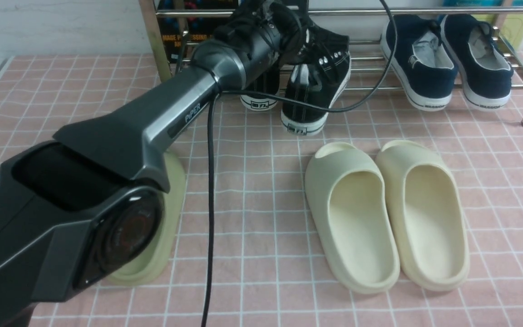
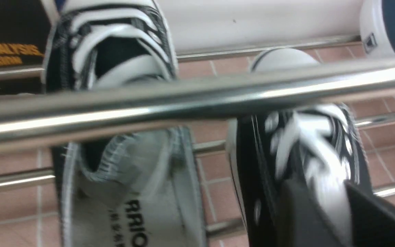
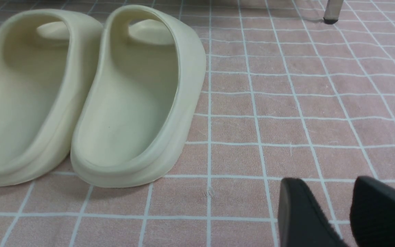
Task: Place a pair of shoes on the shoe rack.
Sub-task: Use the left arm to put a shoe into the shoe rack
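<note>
I see both black sneakers (image 1: 316,86), white-laced and white-soled, side by side on the chrome rack (image 1: 365,56), toes toward the wall, heels overhanging its front bar. The right one seems tilted downward.

The front view looks forward and down from the robot's side over the pink checked cloth (image 1: 261,272) to the shoe rack (image 1: 425,10) at the far edge, with the left arm (image 1: 120,131) filling its near left. The left wrist view sits very close above the rack, looking down past a rack bar (image 2: 197,99) at the black sneakers (image 2: 115,51); it is blurred. The right wrist view lies low on the near right, facing far. It shares the cream slides (image 3: 129,103) and a rack leg (image 3: 331,10) with the front view.
</note>
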Robot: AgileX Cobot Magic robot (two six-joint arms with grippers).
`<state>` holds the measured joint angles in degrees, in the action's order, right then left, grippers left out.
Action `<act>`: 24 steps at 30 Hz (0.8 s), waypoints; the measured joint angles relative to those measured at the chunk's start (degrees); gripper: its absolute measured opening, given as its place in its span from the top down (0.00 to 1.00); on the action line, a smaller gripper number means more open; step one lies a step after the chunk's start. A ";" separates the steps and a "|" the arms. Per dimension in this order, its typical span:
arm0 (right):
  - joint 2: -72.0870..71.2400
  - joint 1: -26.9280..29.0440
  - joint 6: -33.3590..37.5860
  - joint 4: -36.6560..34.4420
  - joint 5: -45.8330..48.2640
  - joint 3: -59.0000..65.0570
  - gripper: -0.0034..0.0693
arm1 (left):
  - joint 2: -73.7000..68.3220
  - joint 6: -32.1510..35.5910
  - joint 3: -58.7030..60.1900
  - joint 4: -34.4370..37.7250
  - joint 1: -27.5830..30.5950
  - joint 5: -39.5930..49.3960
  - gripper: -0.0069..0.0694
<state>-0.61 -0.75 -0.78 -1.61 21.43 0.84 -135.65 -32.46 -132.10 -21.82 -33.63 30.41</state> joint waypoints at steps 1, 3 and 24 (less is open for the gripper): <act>0.00 0.00 0.00 0.00 0.00 0.00 0.62 | 0.00 0.00 -0.05 -0.17 0.13 0.00 0.58; 0.00 0.00 0.00 0.00 0.00 0.00 0.62 | 0.00 -0.06 -0.11 -0.51 0.10 0.07 0.50; 0.00 0.00 0.00 0.00 0.00 0.00 0.62 | 10.27 21.60 0.99 6.85 -0.08 38.87 0.89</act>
<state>-0.61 -0.75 -0.78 -1.61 21.43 0.84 -125.37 -10.87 -131.11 -14.97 -33.71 69.28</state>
